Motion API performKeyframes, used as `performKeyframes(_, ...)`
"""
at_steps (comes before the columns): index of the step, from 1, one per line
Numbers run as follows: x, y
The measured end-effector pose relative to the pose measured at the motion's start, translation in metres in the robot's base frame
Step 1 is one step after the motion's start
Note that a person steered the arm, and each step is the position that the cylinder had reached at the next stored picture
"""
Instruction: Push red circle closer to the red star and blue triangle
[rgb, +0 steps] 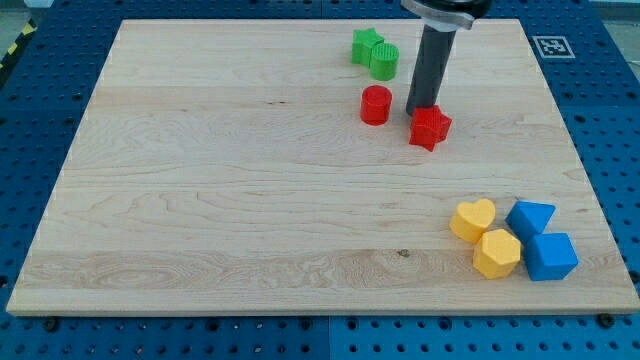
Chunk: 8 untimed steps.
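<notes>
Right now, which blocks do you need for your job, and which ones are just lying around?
For the job: red circle, red star, blue triangle, and my tip, between circle and star.

Just lying about: green star, green circle, yellow heart, yellow hexagon, blue cube.

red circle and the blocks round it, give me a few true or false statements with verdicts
1. The red circle lies to the view's left of the red star. True.
2. My tip touches the red circle. False: it stands apart from it, just to the view's upper left of the red star.
3. The blue triangle sits at the view's lower right, beside the blue cube. True.
4. The green star and green cylinder lie at the view's bottom. False: they sit near the top, above the red circle.
5. The yellow heart and yellow hexagon are to the right of the blue blocks. False: they are to their left.
</notes>
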<state>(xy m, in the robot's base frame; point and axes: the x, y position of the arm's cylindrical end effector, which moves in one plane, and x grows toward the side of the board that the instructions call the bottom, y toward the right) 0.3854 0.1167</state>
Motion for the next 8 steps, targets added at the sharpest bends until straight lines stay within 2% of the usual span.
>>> performKeyframes(2,0.062,0.007)
performKeyframes(4,0.109,0.043)
performKeyframes(5,0.104,-0.012)
performKeyframes(6,0.078,-0.081)
performKeyframes(7,0.019,-0.127)
performKeyframes(8,-0.026,-0.091)
